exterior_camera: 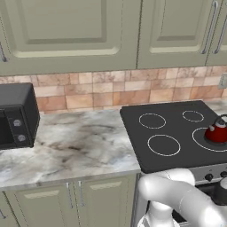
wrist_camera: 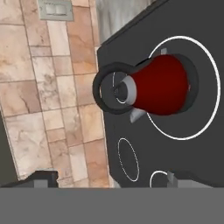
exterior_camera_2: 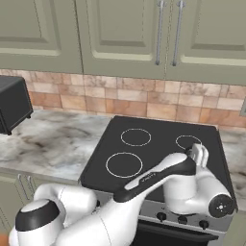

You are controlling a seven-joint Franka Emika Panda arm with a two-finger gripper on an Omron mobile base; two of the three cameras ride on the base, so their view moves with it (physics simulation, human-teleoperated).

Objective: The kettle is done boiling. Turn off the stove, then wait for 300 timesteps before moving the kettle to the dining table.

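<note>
The red kettle (exterior_camera: 217,133) stands on the front right burner of the black stove (exterior_camera: 168,128). In the hand view the kettle (wrist_camera: 162,85) appears rolled on its side, its dark ringed handle and lid towards the tiled wall. My gripper (wrist_camera: 108,178) is open, its fingertips (wrist_camera: 42,177) set wide apart, holding nothing and clear of the kettle. In the right base view my arm bends over the stove (exterior_camera_2: 153,144) and hides the kettle, with the hand (exterior_camera_2: 199,154) over the right burners. Black knobs (exterior_camera_2: 182,219) line the stove's silver front. The dining table is out of view.
A black microwave (exterior_camera: 17,116) sits at the left end of the marbled counter (exterior_camera: 75,142). A tiled backsplash (exterior_camera_2: 144,98) with a wall socket (wrist_camera: 56,8) rises behind the stove. Green cupboards (exterior_camera: 66,31) hang above it.
</note>
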